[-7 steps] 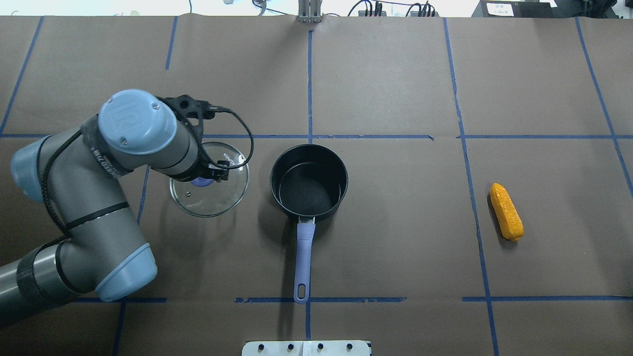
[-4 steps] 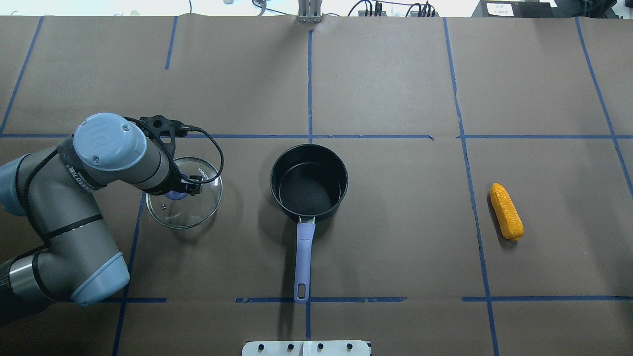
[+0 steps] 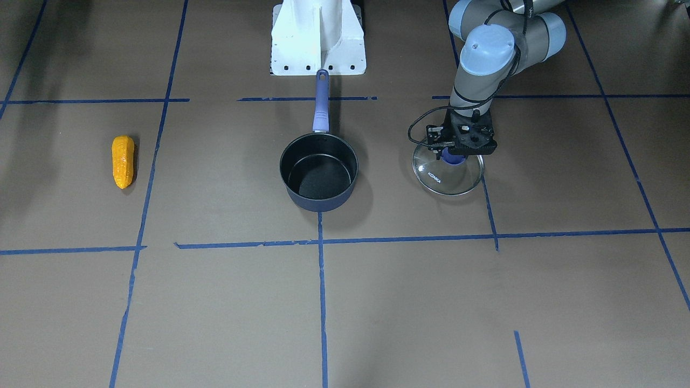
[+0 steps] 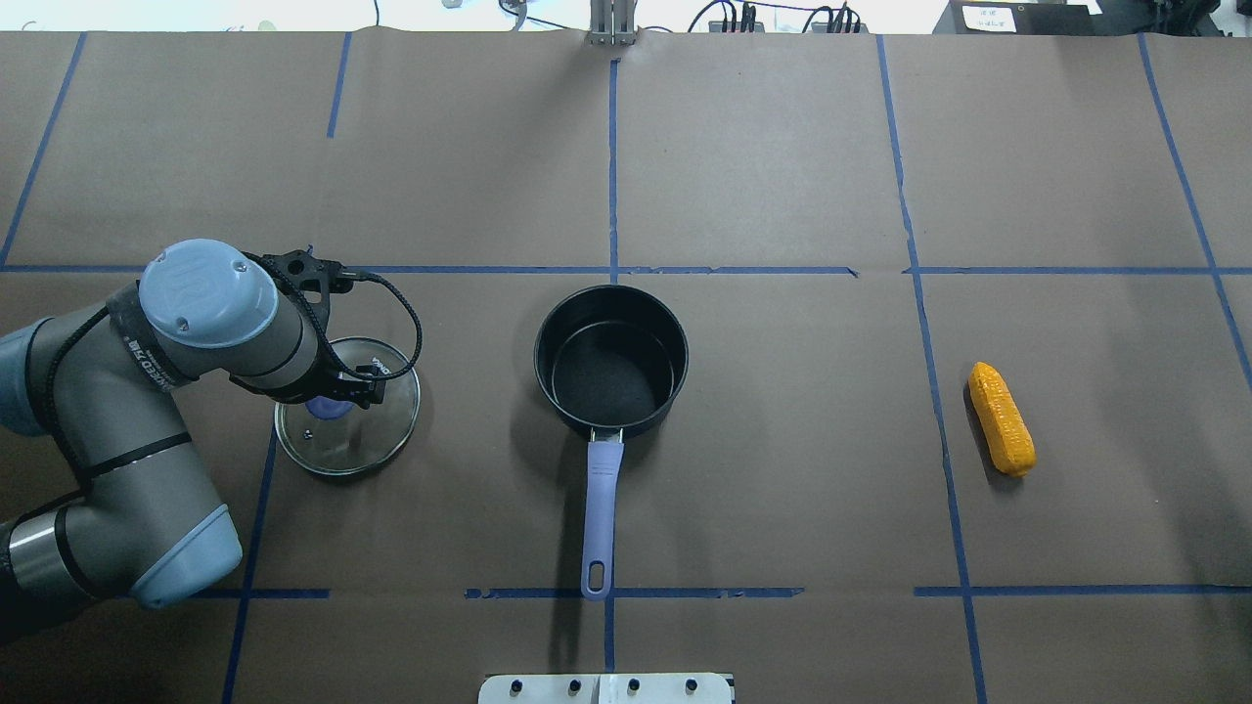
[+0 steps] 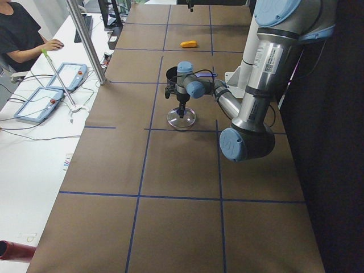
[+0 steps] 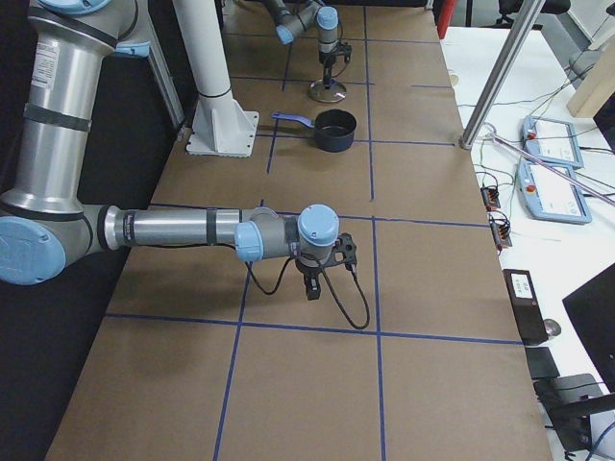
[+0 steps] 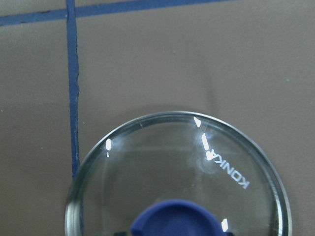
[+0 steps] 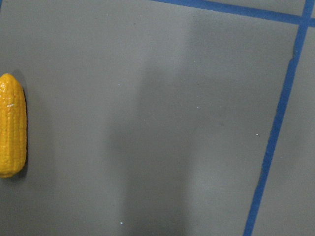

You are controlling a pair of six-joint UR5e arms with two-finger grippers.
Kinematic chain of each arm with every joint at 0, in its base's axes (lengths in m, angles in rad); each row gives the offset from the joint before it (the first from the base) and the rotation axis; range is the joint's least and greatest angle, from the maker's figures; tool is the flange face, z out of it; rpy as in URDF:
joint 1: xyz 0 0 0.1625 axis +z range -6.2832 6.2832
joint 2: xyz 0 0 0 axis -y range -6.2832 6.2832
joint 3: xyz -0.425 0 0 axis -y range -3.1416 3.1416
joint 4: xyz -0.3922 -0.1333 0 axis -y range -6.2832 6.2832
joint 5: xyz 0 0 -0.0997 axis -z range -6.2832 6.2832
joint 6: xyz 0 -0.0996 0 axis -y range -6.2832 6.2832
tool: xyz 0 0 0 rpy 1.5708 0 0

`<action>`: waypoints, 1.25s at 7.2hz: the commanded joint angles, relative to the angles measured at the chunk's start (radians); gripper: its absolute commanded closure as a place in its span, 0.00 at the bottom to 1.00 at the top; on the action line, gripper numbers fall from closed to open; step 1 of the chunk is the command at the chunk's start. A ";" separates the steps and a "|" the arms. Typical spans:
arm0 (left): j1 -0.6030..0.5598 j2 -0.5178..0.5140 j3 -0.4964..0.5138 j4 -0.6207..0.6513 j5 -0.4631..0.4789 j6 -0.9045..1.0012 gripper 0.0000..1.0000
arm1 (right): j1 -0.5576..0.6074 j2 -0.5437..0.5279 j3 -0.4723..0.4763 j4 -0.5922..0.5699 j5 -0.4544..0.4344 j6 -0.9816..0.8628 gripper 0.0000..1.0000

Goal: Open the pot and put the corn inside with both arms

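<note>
The dark navy pot (image 4: 681, 364) stands open at the table's middle, its periwinkle handle (image 4: 599, 518) toward the robot; it also shows in the front view (image 3: 318, 203). My left gripper (image 4: 328, 403) is opening around the blue knob of the glass lid (image 4: 342, 445), left of the pot and low at the table; the lid fills the left wrist view (image 7: 197, 167). The orange-yellow corn (image 4: 1001, 418) lies far right, also at the left edge of the right wrist view (image 8: 12, 125). My right gripper (image 6: 312, 288) shows only in the exterior right view; I cannot tell whether it is open or closed.
The white base stand (image 3: 318, 37) sits at the robot's side behind the pot handle. Blue tape lines cross the brown table cover. An operator (image 5: 23, 34) sits at a side desk with tablets.
My left arm has carried the lid further left and toward the robot, away from the pot, and lower. The pot and the corn have not moved.
</note>
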 commanded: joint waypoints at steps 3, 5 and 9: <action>-0.138 0.097 -0.121 0.003 -0.125 0.053 0.01 | -0.313 0.014 0.014 0.402 -0.149 0.665 0.00; -0.214 0.209 -0.190 0.003 -0.168 0.175 0.00 | -0.430 0.103 0.027 0.404 -0.246 0.840 0.00; -0.217 0.213 -0.194 0.003 -0.167 0.173 0.00 | -0.635 0.148 0.012 0.405 -0.442 0.910 0.02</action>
